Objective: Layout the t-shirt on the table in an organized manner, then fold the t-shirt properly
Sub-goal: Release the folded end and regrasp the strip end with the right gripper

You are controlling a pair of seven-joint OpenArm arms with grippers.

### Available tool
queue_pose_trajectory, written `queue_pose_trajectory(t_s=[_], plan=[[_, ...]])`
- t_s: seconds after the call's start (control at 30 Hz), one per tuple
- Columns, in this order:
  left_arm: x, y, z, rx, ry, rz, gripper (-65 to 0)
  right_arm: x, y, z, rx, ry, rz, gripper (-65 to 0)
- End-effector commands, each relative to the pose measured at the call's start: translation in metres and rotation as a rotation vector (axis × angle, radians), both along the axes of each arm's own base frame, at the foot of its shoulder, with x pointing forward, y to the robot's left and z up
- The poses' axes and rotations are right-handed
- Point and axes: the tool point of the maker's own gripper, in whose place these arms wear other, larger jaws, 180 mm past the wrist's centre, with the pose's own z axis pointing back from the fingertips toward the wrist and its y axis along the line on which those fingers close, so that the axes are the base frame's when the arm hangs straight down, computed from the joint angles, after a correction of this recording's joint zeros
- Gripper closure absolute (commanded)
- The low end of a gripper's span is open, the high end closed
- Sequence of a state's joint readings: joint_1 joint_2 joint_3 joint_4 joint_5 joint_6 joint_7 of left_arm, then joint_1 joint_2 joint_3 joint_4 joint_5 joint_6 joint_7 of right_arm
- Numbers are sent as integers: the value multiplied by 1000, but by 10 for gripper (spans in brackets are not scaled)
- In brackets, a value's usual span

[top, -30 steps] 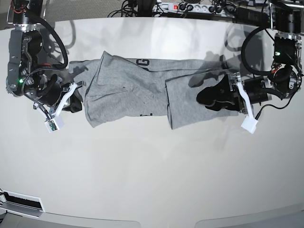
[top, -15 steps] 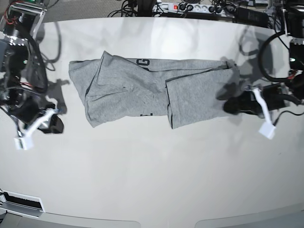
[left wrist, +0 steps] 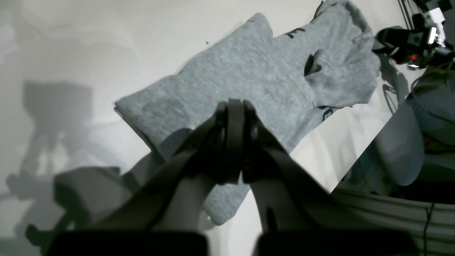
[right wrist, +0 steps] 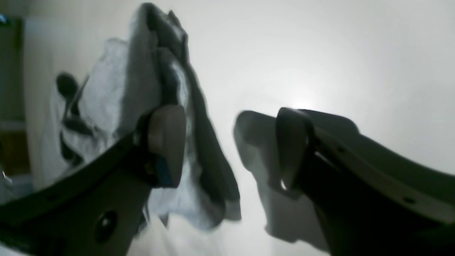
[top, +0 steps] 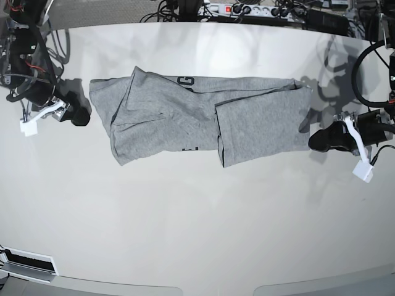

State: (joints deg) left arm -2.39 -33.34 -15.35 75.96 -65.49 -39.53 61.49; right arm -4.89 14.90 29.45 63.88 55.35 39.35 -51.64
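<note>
Table [top: 197, 234] bare and glossy white in front; t-shirt [top: 185, 114] lies further back, mid-table, folded lengthwise into crumpled band, black lettering peeking at top edge and lower fold; left pincer [top: 321, 139] just beside band's end on base view's right, pressed together, nothing between fingers, apart from cloth; right pincer [top: 79, 113] just beside opposite end, spread wide, empty, cloth edge showing past one finger [right wrist: 167, 142] in wrist view; cables and power strip [top: 247, 10] beyond far table edge.

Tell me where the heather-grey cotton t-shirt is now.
In the base view the heather-grey cotton t-shirt lies across the far-centre of the white table, between both grippers.
</note>
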Motion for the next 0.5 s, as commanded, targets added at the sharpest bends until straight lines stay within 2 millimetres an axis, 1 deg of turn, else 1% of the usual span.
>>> queue_pose_trajectory(t_s=[0.0, 0.07, 0.13, 0.3, 0.47], plan=[[10, 5, 17, -2, -57, 2, 0, 5, -6, 3, 1, -12, -4, -418], [10, 5, 17, -2, -57, 2, 0, 1, -4, -10, 42, 30, -23, -418], [10, 5, 17, -3, -57, 2, 0, 1, 1, -14, 102, 51, -35, -418], [10, 5, 17, -2, -57, 2, 0, 7, 22, 0, 233, 46, 6, -418], [10, 5, 17, -3, -56, 2, 0, 9, 42, 1, 239, 67, 89, -415]])
